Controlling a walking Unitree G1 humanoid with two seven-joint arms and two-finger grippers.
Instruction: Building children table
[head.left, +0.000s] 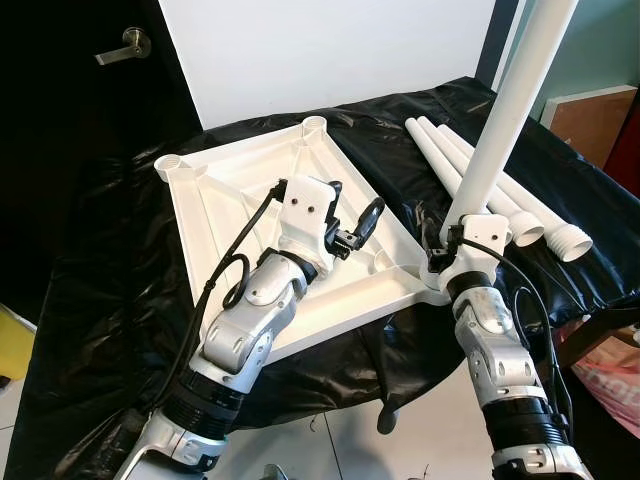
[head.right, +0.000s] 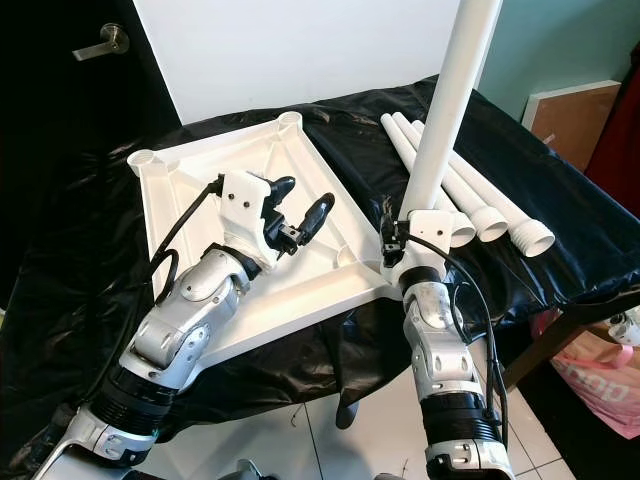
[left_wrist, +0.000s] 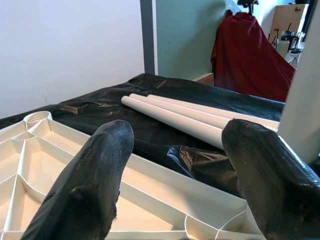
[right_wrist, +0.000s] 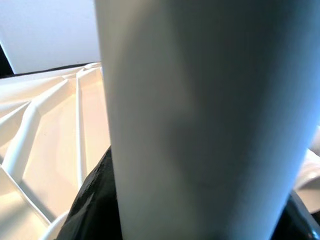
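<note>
Probably light, stiff and slick, the table leg (head.left: 505, 110) stands pinched low by your right gripper (head.left: 447, 255) at the tabletop's (head.left: 230, 195) near corner socket; left gripper (head.left: 355, 215) spread, empty.

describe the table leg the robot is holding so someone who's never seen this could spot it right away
Start at the black-covered table, where a white tabletop lies upside down. At its corner nearest the robot's right arm, the right pincer grips a white leg. That leg stands upright in the corner, while three spare legs lie flat on the black sheet beside it.
</note>
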